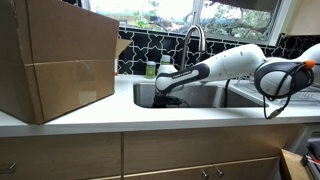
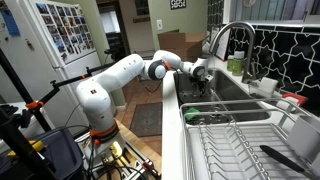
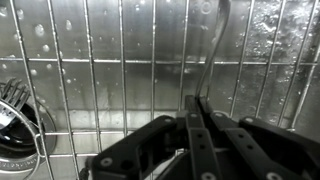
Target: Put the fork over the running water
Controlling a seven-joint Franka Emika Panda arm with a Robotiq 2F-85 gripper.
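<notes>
- Black two-finger gripper [image 3: 196, 108] pressed together on the handle of a thin, curved metal fork [image 3: 213, 45], low inside the stainless-steel sink [image 3: 60, 40].
- In the wrist view, fork handle rising from between the fingertips toward the top edge; tines not to be made out.
- Under the fork, a wire grid [image 3: 120, 62] lying on the sink floor, all beaded with water drops.
- Round metal drain strainer [image 3: 10, 115] at the left edge of that view, well apart from the fork.
- Brighter, spattered patch at the upper right of the wrist view; cannot tell whether a stream of water.
- In both exterior views, white jointed arm [image 1: 230, 62] [image 2: 120, 80] reaching over the worktop edge, gripper [image 1: 163, 88] [image 2: 200, 75] down in the sink [image 1: 215, 93] [image 2: 228, 97].
- Curved chrome faucet [image 1: 193, 40] [image 2: 232, 30] standing behind the basin, gripper lower than its spout and near it.
- Fork too small to pick out in the exterior views.
- Large brown cardboard box [image 1: 55, 55] standing on the pale worktop [image 1: 100, 118] beside the sink.
- Small green bottle [image 1: 152, 68] at the back, near the faucet base, before a black tiled wall [image 1: 140, 48] with white irregular joints.
- Metal wire dish rack [image 2: 235, 140] in the foreground of an exterior view, next to the sink.
</notes>
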